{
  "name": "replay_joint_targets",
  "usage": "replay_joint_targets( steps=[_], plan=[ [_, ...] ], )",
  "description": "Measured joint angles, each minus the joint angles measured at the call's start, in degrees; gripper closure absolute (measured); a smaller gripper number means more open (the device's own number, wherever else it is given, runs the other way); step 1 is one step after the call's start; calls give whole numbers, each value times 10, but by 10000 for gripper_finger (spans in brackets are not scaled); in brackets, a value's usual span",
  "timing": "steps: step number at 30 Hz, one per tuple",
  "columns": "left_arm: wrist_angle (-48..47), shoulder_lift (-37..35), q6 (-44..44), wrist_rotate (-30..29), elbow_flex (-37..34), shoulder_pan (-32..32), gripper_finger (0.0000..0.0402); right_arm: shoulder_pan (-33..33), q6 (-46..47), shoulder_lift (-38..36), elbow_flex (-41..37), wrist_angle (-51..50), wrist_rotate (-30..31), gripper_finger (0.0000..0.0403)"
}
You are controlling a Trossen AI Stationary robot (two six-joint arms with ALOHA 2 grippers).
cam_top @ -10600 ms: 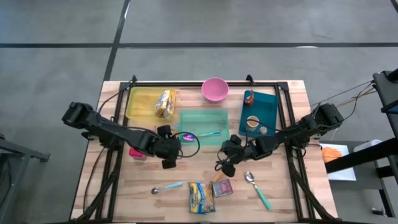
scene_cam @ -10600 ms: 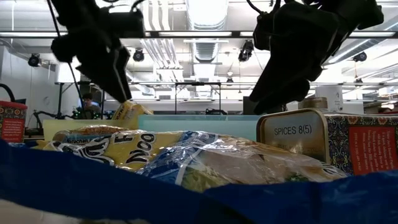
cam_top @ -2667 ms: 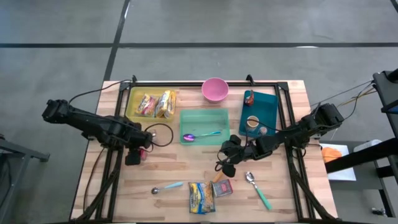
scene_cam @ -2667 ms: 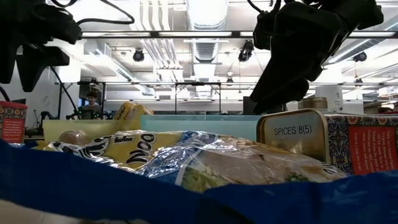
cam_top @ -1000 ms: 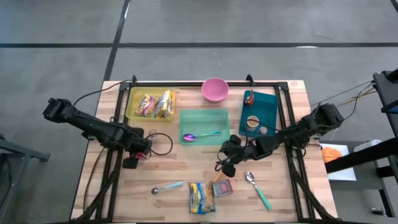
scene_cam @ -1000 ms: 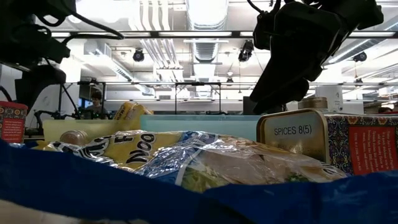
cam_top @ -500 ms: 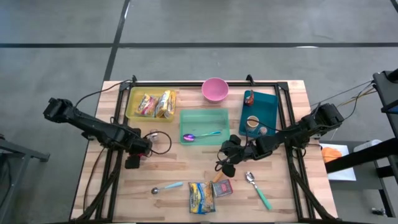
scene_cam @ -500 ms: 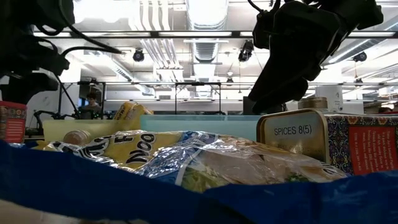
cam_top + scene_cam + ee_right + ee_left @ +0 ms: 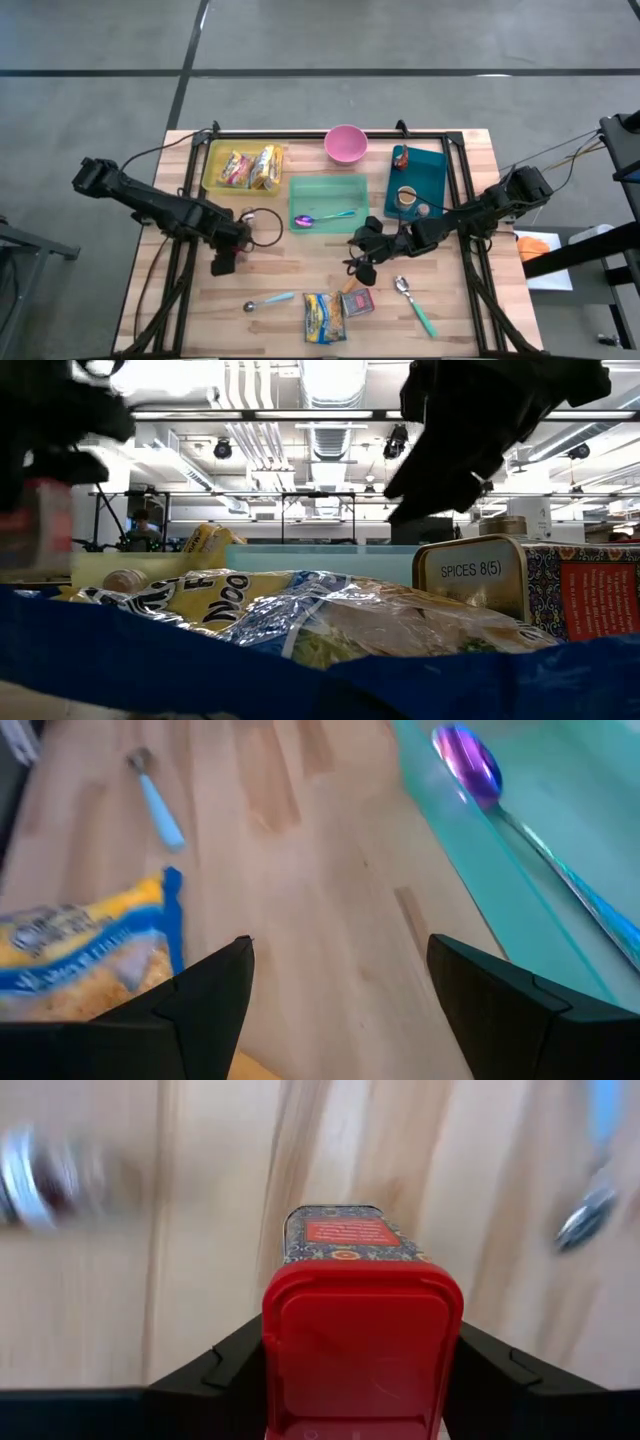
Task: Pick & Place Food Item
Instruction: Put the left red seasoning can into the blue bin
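Red-lidded spice tin (image 9: 360, 1340); patterned sides; clamped in left pincer (image 9: 355, 1380)

wooden table (image 9: 300, 275): trays, pink bowl (image 9: 345, 144), spoons, noodle packet (image 9: 323, 317).

Red-lidded tin (image 9: 360, 1350), bottom-edge cropped
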Motion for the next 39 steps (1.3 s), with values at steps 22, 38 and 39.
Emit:
replay_joint_targets(
  steps=[22,38,39],
  plan=[
    [200,137,110,-40,150,23,184,-3,-95,12,97,71,-46,108],
    [94,216,166,-23,326,31,184,-4,-155,127,235,33,-37,108],
    [95,216,166,-25,326,31,184,-4,-156,127,237,29,-28,108]
  ],
)
